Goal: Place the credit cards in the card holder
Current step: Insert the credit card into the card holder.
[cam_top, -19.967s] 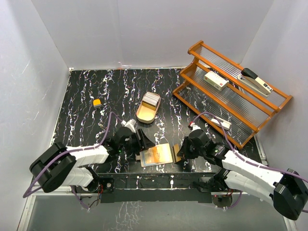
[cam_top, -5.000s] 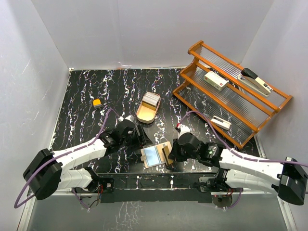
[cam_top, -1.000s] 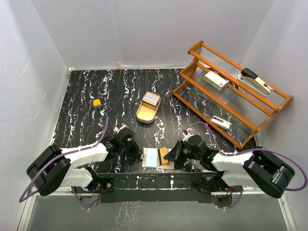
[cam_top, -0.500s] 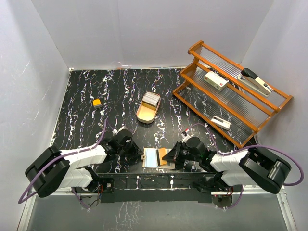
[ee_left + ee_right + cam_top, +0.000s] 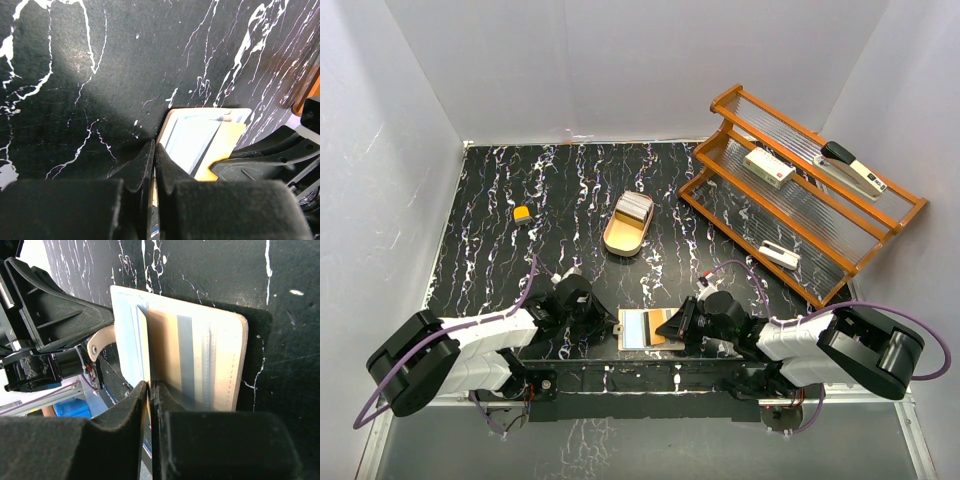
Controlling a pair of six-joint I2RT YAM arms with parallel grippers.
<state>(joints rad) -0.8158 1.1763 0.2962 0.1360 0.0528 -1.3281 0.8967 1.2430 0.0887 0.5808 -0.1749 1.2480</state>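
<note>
The holder open, the stack not yet moved.
The small tan leather folding card holder [image 5: 222, 365] lies open and flat, well to the near side of the gold oval metal tray [image 5: 612, 238]. I cannot tell whether any credit card is seated in its inner slots, or how deep. The cards [image 5: 635, 206] sit stacked in the tray's far end. Left gripper [image 5: 154, 147] and right gripper [image 5: 149, 385], both near-side of the tray, flank the holder with jaws closed at its edges. I cannot tell whether either pinches leather. I judge the job early: ready the holder, then fetch the cards.
</note>
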